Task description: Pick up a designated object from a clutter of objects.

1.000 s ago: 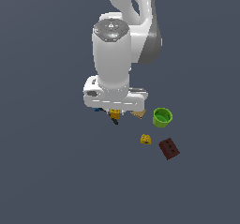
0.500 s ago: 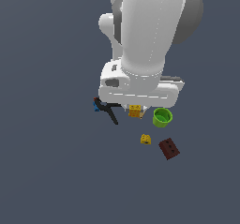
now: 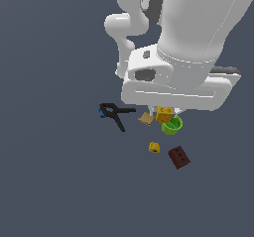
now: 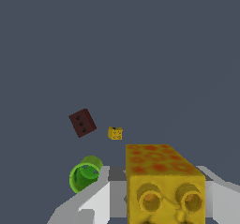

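The arm (image 3: pixel 198 28) is glossy white throughout, built of fat rounded segments with smooth, moulded shells. Dark grey bands show where one segment meets the next, near the top of the exterior view. A thinner white curved piece (image 3: pixel 122 32) bulges out at the exterior view's left of the main body. The lowest section is a broad, flat-sided white housing (image 3: pixel 171 85) with rounded corners, bearing one small dark round hole and a larger oval recess with a grey interior. A dark grey strip edges it at the exterior view's right. In the wrist view the tool (image 4: pixel 164 195) shows pale grey-white angular fingers (image 4: pixel 93 199) around a darker grey centre.
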Available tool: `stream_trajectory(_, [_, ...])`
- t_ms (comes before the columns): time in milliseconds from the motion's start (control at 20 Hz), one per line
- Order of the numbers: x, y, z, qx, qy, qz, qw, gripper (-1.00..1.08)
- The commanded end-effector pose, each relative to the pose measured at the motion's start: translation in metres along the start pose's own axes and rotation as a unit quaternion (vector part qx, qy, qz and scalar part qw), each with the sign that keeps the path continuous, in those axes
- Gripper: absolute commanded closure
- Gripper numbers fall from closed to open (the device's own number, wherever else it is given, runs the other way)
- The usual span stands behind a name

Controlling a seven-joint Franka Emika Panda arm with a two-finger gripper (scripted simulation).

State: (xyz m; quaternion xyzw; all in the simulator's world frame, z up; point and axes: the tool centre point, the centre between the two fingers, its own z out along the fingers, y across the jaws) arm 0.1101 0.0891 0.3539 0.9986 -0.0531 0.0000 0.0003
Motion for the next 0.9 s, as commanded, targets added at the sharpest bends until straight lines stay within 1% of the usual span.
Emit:
stream_trajectory(0, [0.005,-0.009,-0.010,0.000,0.000,0.000,1.0000,1.08])
stream_trajectory(400, [0.016,-0.025,-0.029,0.000,0.000,0.000,1.0000,1.08])
stream_trajectory(850, [0.019,-0.030,-0.034,0.000,0.000,0.000,1.0000,1.08])
